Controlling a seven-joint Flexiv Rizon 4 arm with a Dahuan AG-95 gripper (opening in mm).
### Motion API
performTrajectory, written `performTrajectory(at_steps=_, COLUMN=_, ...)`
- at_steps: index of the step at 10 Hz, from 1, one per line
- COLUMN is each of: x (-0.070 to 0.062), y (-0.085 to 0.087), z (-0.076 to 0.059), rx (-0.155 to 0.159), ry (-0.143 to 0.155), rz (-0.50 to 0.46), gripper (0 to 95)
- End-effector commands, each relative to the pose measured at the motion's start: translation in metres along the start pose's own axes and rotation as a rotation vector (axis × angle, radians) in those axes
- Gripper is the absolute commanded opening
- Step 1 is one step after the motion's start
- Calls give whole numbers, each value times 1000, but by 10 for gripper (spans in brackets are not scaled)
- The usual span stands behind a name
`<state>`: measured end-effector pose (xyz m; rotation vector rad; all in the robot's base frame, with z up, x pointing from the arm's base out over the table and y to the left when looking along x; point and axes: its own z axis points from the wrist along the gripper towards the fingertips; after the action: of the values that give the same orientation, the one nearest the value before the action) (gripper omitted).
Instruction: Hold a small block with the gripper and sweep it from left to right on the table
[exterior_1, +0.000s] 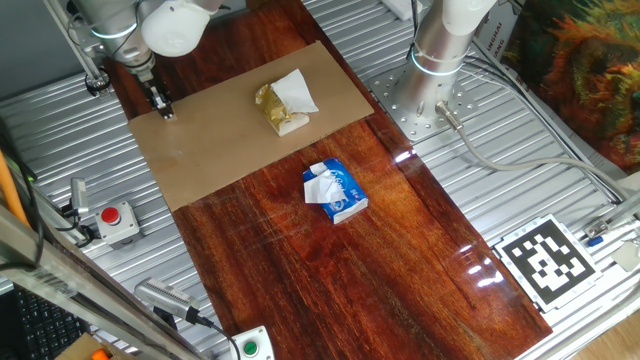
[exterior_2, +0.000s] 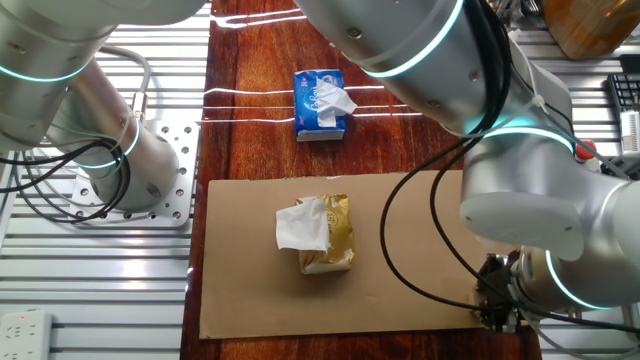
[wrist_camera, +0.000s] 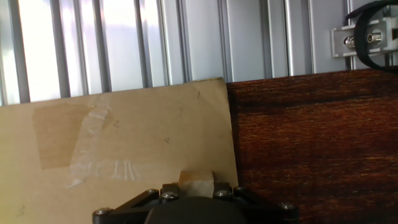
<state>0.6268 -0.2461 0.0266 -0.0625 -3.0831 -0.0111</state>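
Note:
My narrow black gripper (exterior_1: 163, 110) stands down on the far left corner of the tan cardboard sheet (exterior_1: 250, 125) on the dark red-brown table (exterior_1: 330, 270). In the hand view the small pale tan block (wrist_camera: 196, 181) sits between the jaws, which are closed on it, low against the cardboard (wrist_camera: 124, 149). In the other fixed view the gripper (exterior_2: 497, 312) is at the sheet's near right corner, mostly hidden by the arm. The block is too small to make out in either fixed view.
A yellowish crumpled lump with white paper (exterior_1: 283, 103) lies mid-sheet. A blue-and-white packet (exterior_1: 335, 190) lies on the wood. The upright arm column (exterior_1: 445, 40), a red button box (exterior_1: 115, 217) and a tag marker (exterior_1: 545, 258) stand on the ribbed metal surround.

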Motion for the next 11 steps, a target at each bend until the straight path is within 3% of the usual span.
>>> performTrajectory(at_steps=1, x=2, y=-1, z=0, rx=-2, ry=0, rz=-10, gripper=190)
performTrajectory(at_steps=11, x=5, y=-3, z=-1, rx=-10, ry=1, rz=-17, gripper=190)
